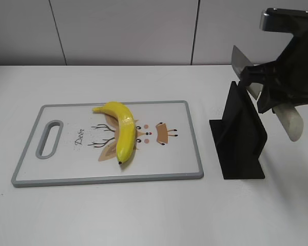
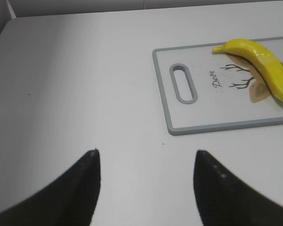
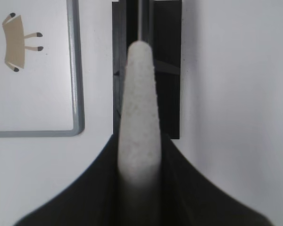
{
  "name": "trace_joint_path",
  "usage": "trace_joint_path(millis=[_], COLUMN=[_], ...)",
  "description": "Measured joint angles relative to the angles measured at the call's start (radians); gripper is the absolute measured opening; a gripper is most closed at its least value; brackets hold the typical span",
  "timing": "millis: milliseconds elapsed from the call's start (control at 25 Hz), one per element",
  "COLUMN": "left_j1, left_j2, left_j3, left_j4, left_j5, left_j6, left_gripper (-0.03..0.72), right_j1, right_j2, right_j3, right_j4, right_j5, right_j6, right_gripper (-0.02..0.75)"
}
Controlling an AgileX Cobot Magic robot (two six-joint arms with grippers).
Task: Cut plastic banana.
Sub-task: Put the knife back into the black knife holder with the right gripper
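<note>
The plastic banana (image 1: 122, 130) is glossy yellow and lies on a white cutting board (image 1: 179, 154) with a grey rim; it also shows in the left wrist view (image 2: 262, 66). My right gripper (image 1: 268, 88) is shut on the pale handle of a knife (image 1: 291, 123), held over a black knife stand (image 1: 238, 141) to the right of the board. In the right wrist view the handle (image 3: 139, 108) sits between the jaws (image 3: 139, 136), with the thin blade in line with the stand (image 3: 167, 70). My left gripper (image 2: 146, 155) is open and empty over bare table left of the board (image 2: 203, 115).
The board has a handle slot (image 1: 50, 138) at its left end and a deer drawing under the banana. A white table (image 1: 143, 215) extends around the board, with a grey wall behind. The board's corner shows in the right wrist view (image 3: 75, 127).
</note>
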Motion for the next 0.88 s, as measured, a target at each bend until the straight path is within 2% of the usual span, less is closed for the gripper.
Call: trace_joint_path(millis=[520, 880], left_j1=[0.0, 0.0], left_j2=[0.0, 0.0], left_j3=[0.0, 0.0], left_j4=[0.006, 0.012], left_j5=[0.0, 0.0], left_j6=[0.0, 0.0], left_gripper=[0.587, 0.587], right_j1=[0.0, 0.0], right_j2=[-0.091, -0.067], right_j3=[0.002, 0.002], right_j4=[0.0, 0.005], right_j5=[-0.009, -0.006], right_j6=[-0.01, -0.011], right_gripper=[0.164, 0.164])
